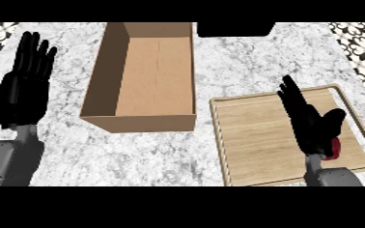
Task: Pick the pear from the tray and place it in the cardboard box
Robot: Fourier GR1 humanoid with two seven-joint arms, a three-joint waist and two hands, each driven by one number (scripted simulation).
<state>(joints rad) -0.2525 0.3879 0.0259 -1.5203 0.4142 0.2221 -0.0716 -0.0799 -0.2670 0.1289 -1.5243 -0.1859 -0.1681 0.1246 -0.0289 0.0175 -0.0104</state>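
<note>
On marble desk (149,154), open cardboard box (146,77) sits left of center; wooden tray (264,140) just right of it, apart. Right hand (314,123) over tray, fingers straight, relaxed, holding nothing. Small red item, likely the pear (333,149), peeks beside its wrist, on tray, mostly hidden. Left hand (25,84) rests at left edge, fingers straight up.

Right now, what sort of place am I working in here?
Probably a kitchen counter: a marbled stone worktop carrying a wooden tray and an open cardboard box. The surroundings are mostly out of view.
</note>
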